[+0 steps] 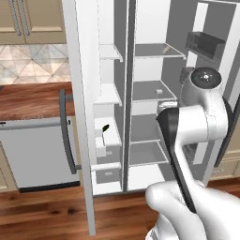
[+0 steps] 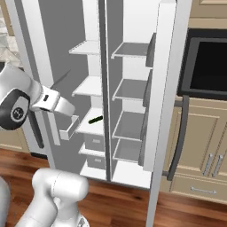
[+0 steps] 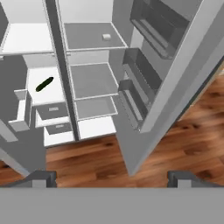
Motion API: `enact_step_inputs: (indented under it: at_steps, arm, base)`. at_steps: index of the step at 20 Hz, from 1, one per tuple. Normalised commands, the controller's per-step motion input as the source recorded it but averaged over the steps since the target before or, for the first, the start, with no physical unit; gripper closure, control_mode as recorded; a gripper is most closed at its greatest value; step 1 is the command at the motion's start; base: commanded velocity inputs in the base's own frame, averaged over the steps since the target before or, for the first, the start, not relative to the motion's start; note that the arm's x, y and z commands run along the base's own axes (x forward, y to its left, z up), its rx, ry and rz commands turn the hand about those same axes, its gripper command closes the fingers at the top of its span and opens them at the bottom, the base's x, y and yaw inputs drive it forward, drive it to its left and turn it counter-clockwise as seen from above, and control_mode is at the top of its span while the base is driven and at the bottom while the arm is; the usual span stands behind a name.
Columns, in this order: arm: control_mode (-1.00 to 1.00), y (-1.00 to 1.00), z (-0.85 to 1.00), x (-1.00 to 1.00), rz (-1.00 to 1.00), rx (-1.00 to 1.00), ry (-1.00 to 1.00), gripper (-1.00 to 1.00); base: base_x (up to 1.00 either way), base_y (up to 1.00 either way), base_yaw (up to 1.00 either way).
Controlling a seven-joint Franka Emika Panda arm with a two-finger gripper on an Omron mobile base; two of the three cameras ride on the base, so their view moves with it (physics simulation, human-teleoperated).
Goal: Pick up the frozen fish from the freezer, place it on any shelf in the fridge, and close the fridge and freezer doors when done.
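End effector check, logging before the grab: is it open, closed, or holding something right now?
End effector: open, fingers spread wide, holding nothing; the frozen fish lies on its freezer shelf.

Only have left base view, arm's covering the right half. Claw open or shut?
Observer: Open. In hand view the claw has its tips wide apart with nothing between them.
Operator: What's past the fridge door, on its right?
Observer: A black oven set into the cabinets, close beside the open fridge door in right base view.
Operator: Any bins on that door below the top one?
Observer: Yes. Hand view shows more dark bins lower down the inside of that door.
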Motion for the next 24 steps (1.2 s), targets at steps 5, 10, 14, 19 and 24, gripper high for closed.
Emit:
enact_step_inputs:
  at_steps: [5, 10, 14, 19, 24]
  arm:
    - [-1.0, 1.0, 0.25, -0.7, 0.0, -0.06, -0.28, -1.0]
    - [-1.0, 1.0, 0.02, -0.29, -0.04, 0.0, -0.26, -1.0]
    - [-1.0, 1.0, 0.0, -0.01, -0.05, 0.0, -0.21, -1.0]
    - [-1.0, 1.0, 0.0, 0.0, -0.06, 0.0, -0.23, -1.0]
    - [-1.0, 1.0, 0.0, 0.26, -0.12, 0.04, -0.19, -1.0]
  base:
    - [0.0, 0.0, 0.0]
    - [0.0, 0.0, 0.0]
    - [0.0, 0.0, 0.0]
    - [0.0, 0.0, 0.0]
    - [0.0, 0.0, 0.0]
